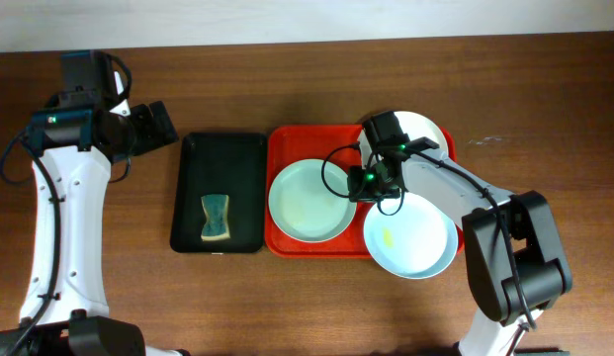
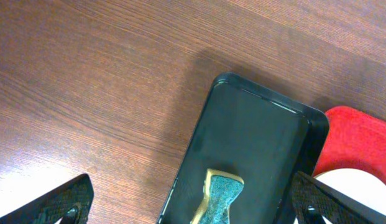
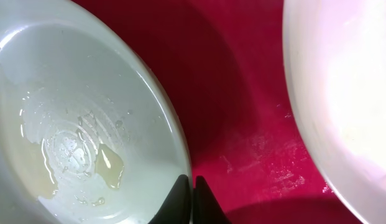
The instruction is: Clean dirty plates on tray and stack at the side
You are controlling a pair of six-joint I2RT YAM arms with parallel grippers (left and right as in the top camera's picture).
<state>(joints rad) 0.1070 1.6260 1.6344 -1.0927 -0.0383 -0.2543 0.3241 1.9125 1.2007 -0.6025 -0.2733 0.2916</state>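
Bright, even light from above casts soft shadows on the table [image 2: 87,74], with sheen on the near plate [image 3: 74,124].

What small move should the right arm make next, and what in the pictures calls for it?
Probably lift the left blue-green plate slightly by its rim, tilting it off the red tray. The right fingers look shut on that rim while the plate, smeared yellowish, lies flat. The sponge waits unused in the black tray.
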